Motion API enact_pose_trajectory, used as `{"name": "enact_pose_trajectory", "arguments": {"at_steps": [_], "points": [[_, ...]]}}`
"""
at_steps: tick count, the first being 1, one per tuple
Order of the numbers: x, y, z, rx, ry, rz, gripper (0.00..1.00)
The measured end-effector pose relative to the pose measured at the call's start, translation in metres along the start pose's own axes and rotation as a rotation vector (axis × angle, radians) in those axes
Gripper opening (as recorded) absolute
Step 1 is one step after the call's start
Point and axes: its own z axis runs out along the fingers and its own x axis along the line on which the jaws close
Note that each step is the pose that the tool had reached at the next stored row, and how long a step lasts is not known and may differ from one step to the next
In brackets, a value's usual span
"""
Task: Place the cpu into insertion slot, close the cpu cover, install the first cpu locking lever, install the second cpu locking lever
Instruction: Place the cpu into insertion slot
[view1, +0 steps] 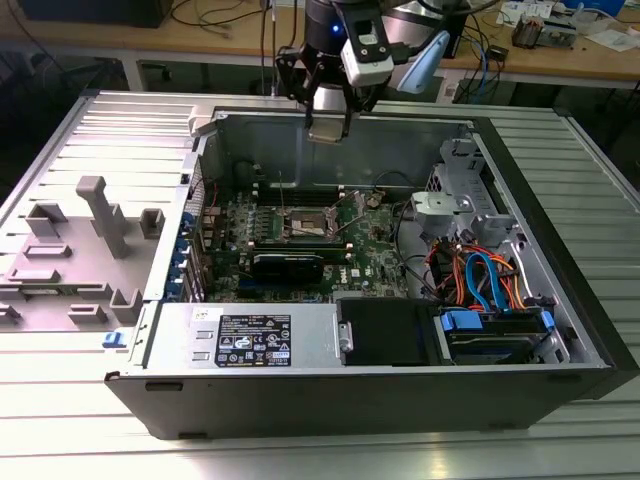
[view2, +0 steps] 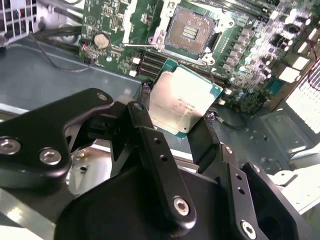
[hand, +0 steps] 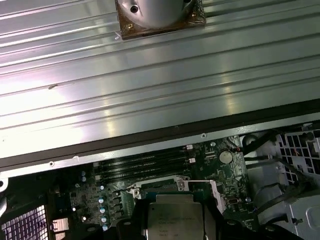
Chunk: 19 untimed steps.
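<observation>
The cpu (view2: 182, 100) is off the board, hanging at 12 o'clock of the insertion slot (view1: 305, 226) in the exterior view. Near to far there: power supply (view1: 250, 337) at 6 o'clock of the motherboard (view1: 375, 262), orange and blue cables (view1: 480, 275) at 3 o'clock, slot open with its contacts showing. Then the claw (view2: 177, 107), up by the case's back wall (view1: 400, 145), half open, pinching the cpu by two opposite edges.

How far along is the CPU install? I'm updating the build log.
Nothing is finished yet. The gripper is pinching the cpu, held above the motherboard. The insertion slot lies open and empty, its contacts exposed, so all four steps remain undone.
</observation>
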Motion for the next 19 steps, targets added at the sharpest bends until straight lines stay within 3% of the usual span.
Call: {"name": "enact_pose_trajectory", "arguments": {"at_steps": [13, 19], "points": [[-0.0001, -0.0007, 0.0074, -0.0049, -0.0228, 0.255, 0.54], [-0.0002, -0.0009, 0.0095, -0.0058, -0.0281, 0.315, 0.54]]}}
